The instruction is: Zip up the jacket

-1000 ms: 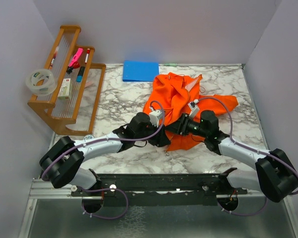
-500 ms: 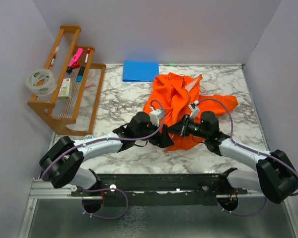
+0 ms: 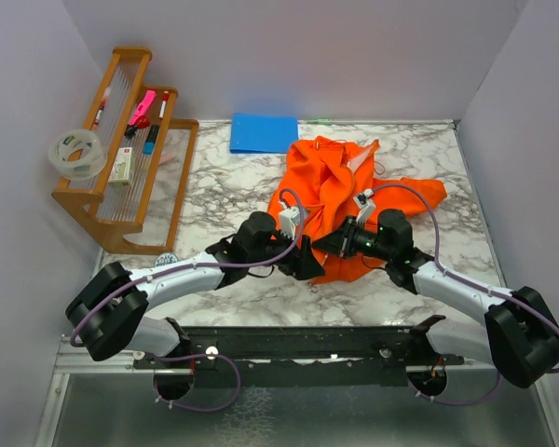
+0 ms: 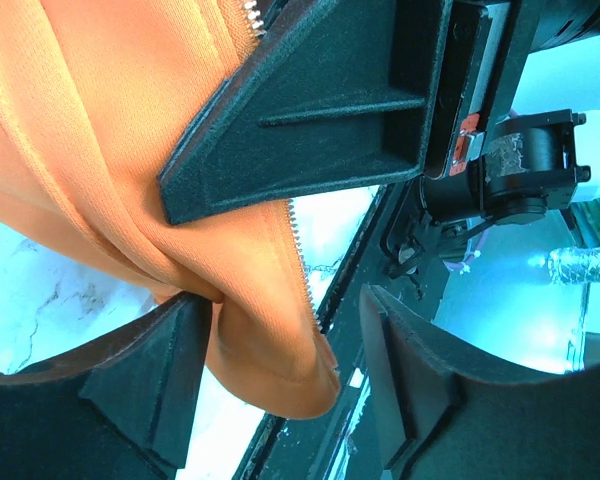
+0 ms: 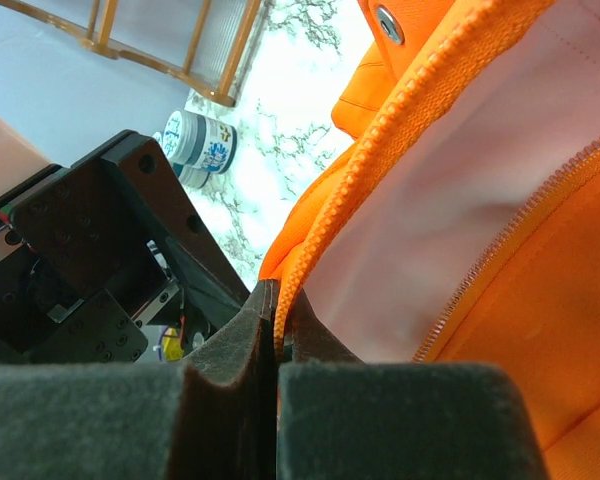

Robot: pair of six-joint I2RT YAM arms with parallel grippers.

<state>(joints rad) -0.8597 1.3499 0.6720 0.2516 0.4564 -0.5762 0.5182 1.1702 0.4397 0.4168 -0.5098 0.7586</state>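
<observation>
The orange jacket lies crumpled on the marble table, right of centre. Both grippers meet at its near hem. My left gripper is open. In the left wrist view a hem corner of the jacket with its light zipper teeth hangs between the spread fingers and touches one of them. My right gripper is shut on the jacket's zipper edge. In the right wrist view the pads pinch that edge, with pale pink lining beside it.
A flat blue rectangle lies at the back of the table. A wooden rack with pens and a tape roll stands at the left. A small round patterned container sits by the rack's near corner.
The left arm's elbow has swung a little left and down. Both grippers stay at the jacket's near hem, shifted only slightly.
</observation>
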